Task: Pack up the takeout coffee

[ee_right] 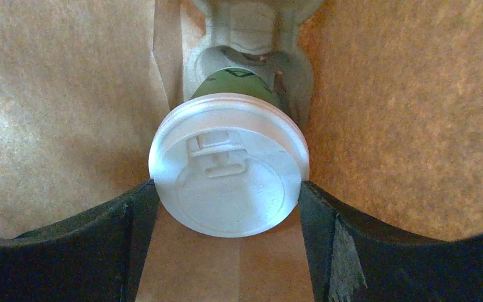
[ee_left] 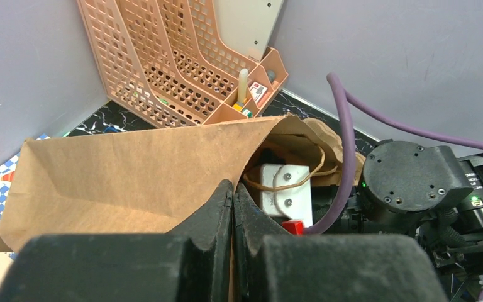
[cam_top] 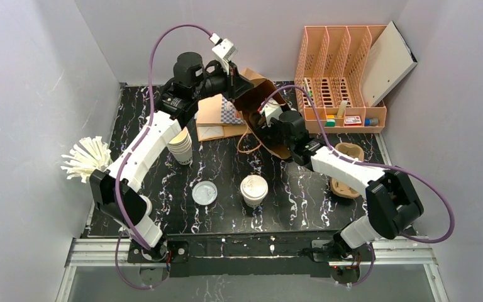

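mid-frame in the right wrist view the green cup [ee_right: 229, 182] sits inside the paper bag [ee_left: 119, 170], lid toward the camera, long axis running away, the right gripper [ee_right: 228, 196] clamped on its lid. the left gripper [ee_left: 233, 201] pinches the bag's edge; the cream cup [cam_top: 253, 189] stands upright, lower centre of the top view.

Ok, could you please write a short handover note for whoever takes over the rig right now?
Left gripper: shut on the rim of the brown paper bag, holding its mouth open.
Right gripper: inside the bag, closed on the lid of the green-sided cup, which sits in a pulp carrier.
Cream lidded cup: upright on the table, nothing touching it.
Done: the green-sided cup is in the bag.
Left: release it, withdraw the right arm, then pack the cream lidded cup.
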Robot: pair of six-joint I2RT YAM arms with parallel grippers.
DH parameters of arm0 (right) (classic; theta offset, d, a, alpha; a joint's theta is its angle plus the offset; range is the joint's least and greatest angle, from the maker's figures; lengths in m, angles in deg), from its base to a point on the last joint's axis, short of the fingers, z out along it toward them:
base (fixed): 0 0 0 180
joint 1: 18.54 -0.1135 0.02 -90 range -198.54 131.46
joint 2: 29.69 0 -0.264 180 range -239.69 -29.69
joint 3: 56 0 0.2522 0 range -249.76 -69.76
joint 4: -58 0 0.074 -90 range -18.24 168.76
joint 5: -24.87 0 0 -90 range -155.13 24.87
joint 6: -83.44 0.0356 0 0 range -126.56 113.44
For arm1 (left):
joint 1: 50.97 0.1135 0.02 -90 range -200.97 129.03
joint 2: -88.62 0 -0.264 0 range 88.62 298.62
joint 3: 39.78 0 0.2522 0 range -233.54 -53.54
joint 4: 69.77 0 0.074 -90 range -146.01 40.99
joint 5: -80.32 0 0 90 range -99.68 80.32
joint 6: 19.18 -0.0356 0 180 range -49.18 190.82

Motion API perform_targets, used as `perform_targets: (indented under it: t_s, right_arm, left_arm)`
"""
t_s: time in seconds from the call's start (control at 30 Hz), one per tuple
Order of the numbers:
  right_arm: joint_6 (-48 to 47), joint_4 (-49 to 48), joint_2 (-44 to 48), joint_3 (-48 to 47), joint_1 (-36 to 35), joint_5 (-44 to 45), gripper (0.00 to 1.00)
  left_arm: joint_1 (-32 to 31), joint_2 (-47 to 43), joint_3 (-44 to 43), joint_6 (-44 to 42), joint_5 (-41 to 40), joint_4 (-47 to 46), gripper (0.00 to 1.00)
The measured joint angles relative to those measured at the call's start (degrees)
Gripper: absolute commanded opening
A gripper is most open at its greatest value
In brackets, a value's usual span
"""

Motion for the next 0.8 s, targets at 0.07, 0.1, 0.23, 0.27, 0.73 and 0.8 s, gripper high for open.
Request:
perform_targets:
  t_s: [0.07,0.1,0.23,0.27,0.73,0.8]
  right_arm:
    - [-0.9,0.0,-0.59,-0.24,-0.02,-0.07,0.15]
    - [-1.38,-0.04,-0.92,-0.44,-0.02,-0.15,0.15]
    - [-2.05,-0.15,-1.88,-1.18,-0.04,-0.26,0.15]
    - [-2.25,-0.11,-1.95,-1.29,-0.07,-0.39,0.15]
    - [-4.59,2.71,3.58,-0.74,-1.9,-2.62,0.14]
    - [-5.49,3.13,3.54,-0.7,-2.25,-2.73,0.14]
  left_arm:
    - [0.04,0.13,-0.15,0.57,0.0,-0.11,0.0]
    - [0.09,0.13,-0.2,0.85,0.0,-0.24,0.0]
    - [0.26,0.13,-0.28,1.51,-0.22,-0.35,0.0]
    - [0.28,0.13,-0.31,1.7,-0.74,-0.35,0.0]
    - [3.23,1.6,-1.55,6.1,-6.21,-2.91,0.0]
    - [3.26,1.95,-1.55,6.84,-5.79,-3.56,0.0]
